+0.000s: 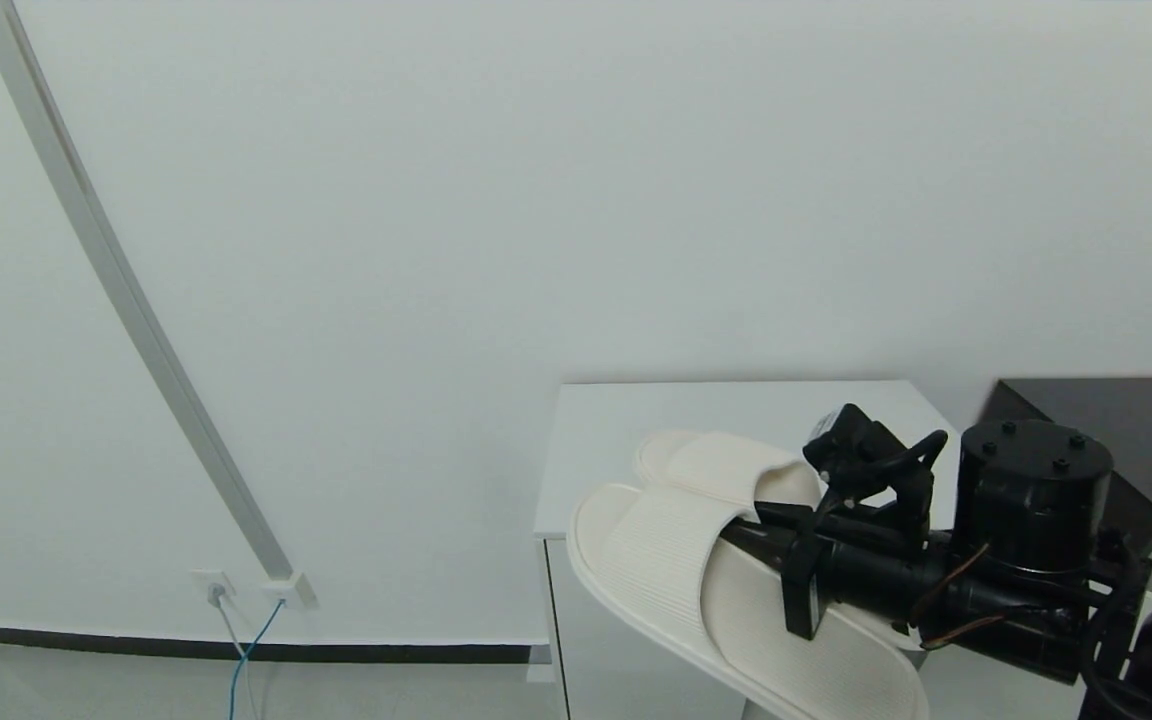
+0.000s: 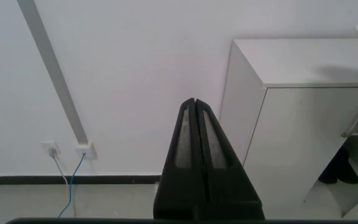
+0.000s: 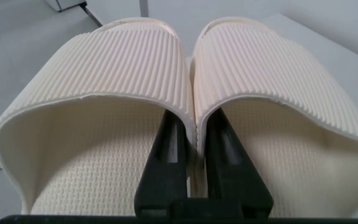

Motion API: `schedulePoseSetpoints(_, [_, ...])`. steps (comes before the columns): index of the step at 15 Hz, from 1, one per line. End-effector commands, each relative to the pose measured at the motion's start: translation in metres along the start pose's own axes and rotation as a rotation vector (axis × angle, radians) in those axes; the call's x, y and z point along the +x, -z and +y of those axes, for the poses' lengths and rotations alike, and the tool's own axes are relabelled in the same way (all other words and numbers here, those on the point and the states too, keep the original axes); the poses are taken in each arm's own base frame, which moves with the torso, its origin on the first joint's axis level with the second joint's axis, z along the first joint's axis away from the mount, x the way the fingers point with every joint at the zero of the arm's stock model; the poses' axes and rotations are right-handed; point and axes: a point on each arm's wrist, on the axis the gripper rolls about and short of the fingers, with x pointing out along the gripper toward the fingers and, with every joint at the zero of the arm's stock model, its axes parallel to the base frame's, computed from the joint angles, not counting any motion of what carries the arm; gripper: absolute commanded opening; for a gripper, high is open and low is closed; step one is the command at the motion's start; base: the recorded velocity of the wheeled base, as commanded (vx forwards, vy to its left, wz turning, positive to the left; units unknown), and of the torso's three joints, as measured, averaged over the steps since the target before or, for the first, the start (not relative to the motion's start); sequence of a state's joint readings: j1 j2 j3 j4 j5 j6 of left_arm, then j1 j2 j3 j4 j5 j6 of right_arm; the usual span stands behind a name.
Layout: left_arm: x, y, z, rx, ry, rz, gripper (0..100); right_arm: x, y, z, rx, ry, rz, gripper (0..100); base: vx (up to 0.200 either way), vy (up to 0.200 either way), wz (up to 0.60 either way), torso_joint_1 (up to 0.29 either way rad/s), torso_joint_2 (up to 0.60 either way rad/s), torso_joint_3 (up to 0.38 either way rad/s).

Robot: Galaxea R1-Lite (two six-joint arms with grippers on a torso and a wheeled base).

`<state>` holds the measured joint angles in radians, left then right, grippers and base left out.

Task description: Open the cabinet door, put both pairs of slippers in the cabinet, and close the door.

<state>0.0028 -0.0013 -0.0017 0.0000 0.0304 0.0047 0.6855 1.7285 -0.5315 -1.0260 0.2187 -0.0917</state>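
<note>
Over the cabinet (image 1: 616, 420) top, the right claw (image 3: 194, 127) pinches the slippers (image 1: 656, 560), its tips hidden under their straps. Facing the cabinet's half-open door (image 2: 297, 143), the left claw (image 2: 195, 109) is closed and empty.

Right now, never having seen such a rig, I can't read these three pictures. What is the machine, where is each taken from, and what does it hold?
It is a two-armed robot with pincer grippers. The wide picture comes from a camera on its head; the other two cameras sit on its wrists, looking out past the grippers. The right gripper is shut on a pair of white slippers, one finger inside each, pinching their inner walls together by the top of a white cabinet. The left gripper is shut and empty, facing the wall beside that cabinet.
</note>
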Motion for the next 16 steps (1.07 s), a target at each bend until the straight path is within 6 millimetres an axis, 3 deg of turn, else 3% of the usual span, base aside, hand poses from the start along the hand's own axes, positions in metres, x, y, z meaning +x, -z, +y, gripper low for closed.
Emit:
schedulePoseSetpoints(1, [0.0001, 0.0, 0.0, 0.0, -0.002, 0.001, 0, 0.0011, 0.003, 0.0001, 0.002, -0.003, 0.011, 0, 0.0, 0.0, 0.0, 0.0, 0.0, 0.0])
schedulePoseSetpoints(10, [0.0001, 0.0, 0.0001, -0.002, -0.005, 0.001, 0, -0.0042, 0.0085, 0.0022, 0.007, -0.007, 0.032, 0, -0.2, 0.0, 0.0, 0.002, 0.0, 0.004])
schedulePoseSetpoints(16, [0.0001, 0.0, 0.0001, -0.002, -0.004, 0.001, 0, -0.0042, 0.0096, 0.0027, 0.007, -0.007, 0.036, 0, 0.0, 0.0, 0.0, 0.0, 0.0, 0.0])
